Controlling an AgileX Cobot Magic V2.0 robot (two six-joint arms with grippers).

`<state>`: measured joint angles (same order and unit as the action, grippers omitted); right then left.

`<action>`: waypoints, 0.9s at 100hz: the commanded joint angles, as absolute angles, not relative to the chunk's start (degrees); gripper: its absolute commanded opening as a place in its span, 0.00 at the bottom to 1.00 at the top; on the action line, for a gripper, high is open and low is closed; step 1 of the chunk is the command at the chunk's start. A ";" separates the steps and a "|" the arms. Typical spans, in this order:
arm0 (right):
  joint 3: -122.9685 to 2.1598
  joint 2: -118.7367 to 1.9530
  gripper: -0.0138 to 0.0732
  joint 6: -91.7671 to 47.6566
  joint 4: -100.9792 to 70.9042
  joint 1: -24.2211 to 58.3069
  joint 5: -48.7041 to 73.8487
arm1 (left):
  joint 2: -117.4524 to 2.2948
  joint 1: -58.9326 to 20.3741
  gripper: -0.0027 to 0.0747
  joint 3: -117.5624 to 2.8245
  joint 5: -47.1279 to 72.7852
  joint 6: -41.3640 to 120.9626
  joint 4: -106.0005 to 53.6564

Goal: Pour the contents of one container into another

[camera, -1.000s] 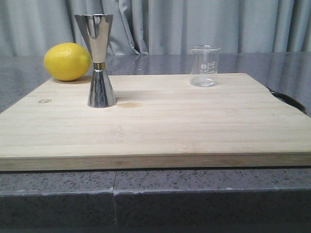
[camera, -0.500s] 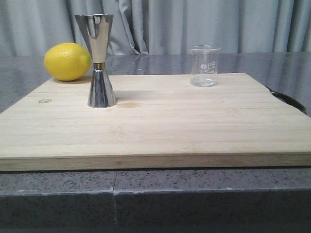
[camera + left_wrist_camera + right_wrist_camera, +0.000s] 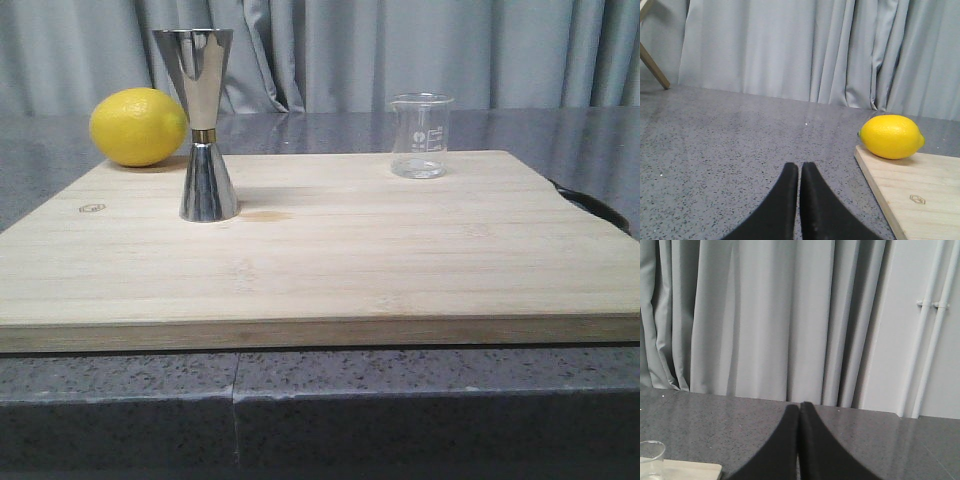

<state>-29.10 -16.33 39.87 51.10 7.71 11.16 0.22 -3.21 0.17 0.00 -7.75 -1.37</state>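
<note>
On a pale wooden board point(image 3: 330, 250) laid over a speckled grey surface point(image 3: 120, 400), a polished steel jigger point(image 3: 205, 125) stands upright toward the left, well apart from a small clear glass beaker point(image 3: 420, 135) near the board's far right edge. A lemon point(image 3: 137, 127) sits just behind and left of the jigger, at the board's far left corner. The left claw point(image 3: 799, 172) hangs over bare surface beside the board, its two dark fingers pressed together on nothing; the right claw point(image 3: 799, 412) is likewise clenched and empty, with the beaker's rim low at the edge of its wrist view. Whether either vessel holds liquid cannot be told, so the scene fits both a pour still to come and one already finished. The jigger looks rigid, smooth and slippery, and top-heavy on its narrow foot; its pinched waist at the brass band seems the surest hold. The beaker looks light, thin-walled and breakable, best gripped gently around its mid-wall, away from the spout.
</note>
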 commanded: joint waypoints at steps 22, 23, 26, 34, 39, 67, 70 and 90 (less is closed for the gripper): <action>-30.56 -16.82 0.07 39.78 51.60 7.75 8.22 | 1.84 -3.69 0.01 2.40 -4.39 -8.16 -1.73; -30.56 -16.82 0.07 39.78 51.60 7.75 8.22 | 1.84 -3.69 0.01 2.40 -4.39 -8.16 -1.73; -30.56 -16.82 0.07 39.78 50.15 7.75 8.36 | 1.84 -3.69 0.01 2.40 -4.39 -8.16 -1.73; -30.56 -16.82 0.07 33.88 44.66 7.63 9.34 | 1.84 -3.69 0.01 2.40 -4.39 -8.16 -1.73; -30.29 -16.37 0.07 28.62 38.51 7.63 10.73 | 1.84 -3.69 0.01 2.40 -4.39 -8.16 -1.73; -19.23 -7.39 0.07 6.99 14.65 6.36 9.72 | 1.84 -3.69 0.01 2.40 -4.39 -8.16 -1.73; -17.19 -6.10 0.07 6.99 13.26 5.74 9.42 | 1.84 -3.69 0.01 2.40 -4.39 -8.16 -1.73; -8.85 1.56 0.07 6.99 7.97 -0.55 7.50 | 1.84 -3.69 0.01 2.40 -4.39 -8.16 -1.73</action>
